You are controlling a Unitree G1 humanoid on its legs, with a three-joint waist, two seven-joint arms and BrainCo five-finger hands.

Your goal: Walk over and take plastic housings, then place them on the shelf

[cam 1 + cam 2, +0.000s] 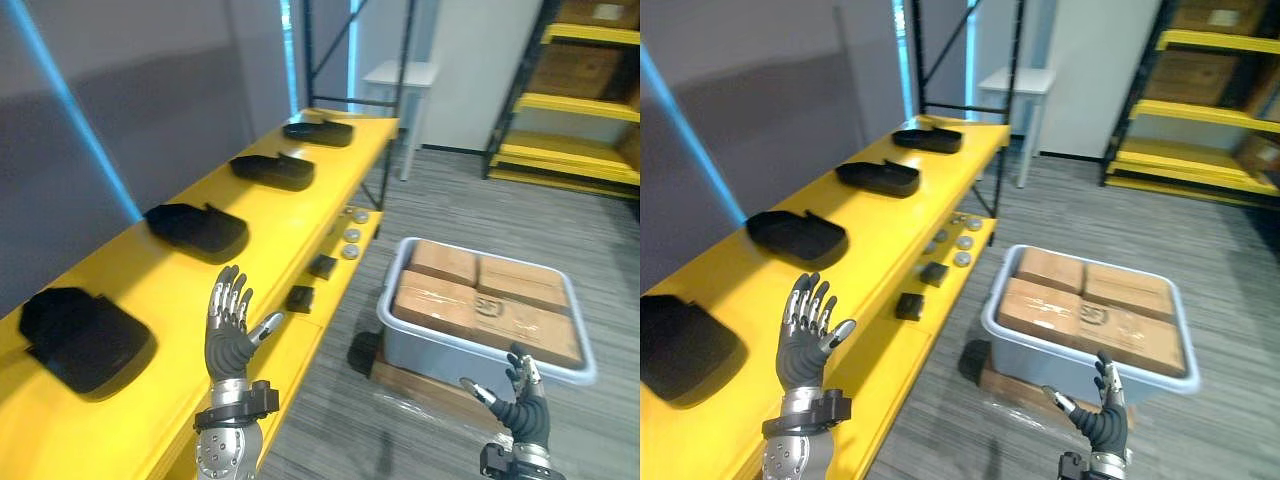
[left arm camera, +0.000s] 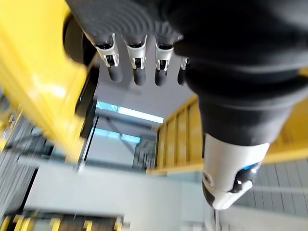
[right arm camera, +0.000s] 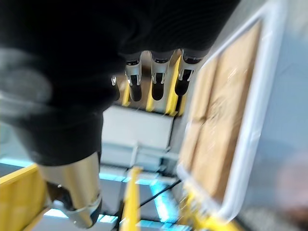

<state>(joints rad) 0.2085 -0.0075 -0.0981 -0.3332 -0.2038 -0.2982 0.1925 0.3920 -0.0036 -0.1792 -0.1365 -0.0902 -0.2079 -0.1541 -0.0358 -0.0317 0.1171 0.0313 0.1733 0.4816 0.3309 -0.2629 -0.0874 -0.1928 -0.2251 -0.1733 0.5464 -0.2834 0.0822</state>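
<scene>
Several black plastic housings lie in a row along the yellow shelf (image 1: 290, 215): the nearest (image 1: 80, 338) at the lower left, another (image 1: 197, 229) farther on, a third (image 1: 273, 170) and the farthest (image 1: 318, 131). My left hand (image 1: 232, 322) is raised over the shelf's front part, to the right of the nearest housing, open with straight fingers and holding nothing. My right hand (image 1: 520, 398) hangs open and empty low on the right, in front of the grey bin (image 1: 400, 335). The left wrist view has its fingers (image 2: 137, 62) straight; the right wrist view shows straight fingers (image 3: 156, 77).
A grey bin of brown cardboard boxes (image 1: 487, 300) stands on the floor right of the shelf. Small black blocks (image 1: 300, 298) and round metal parts (image 1: 351, 236) lie on a lower yellow ledge. A white table (image 1: 398, 75) and yellow racking (image 1: 575, 100) stand at the back.
</scene>
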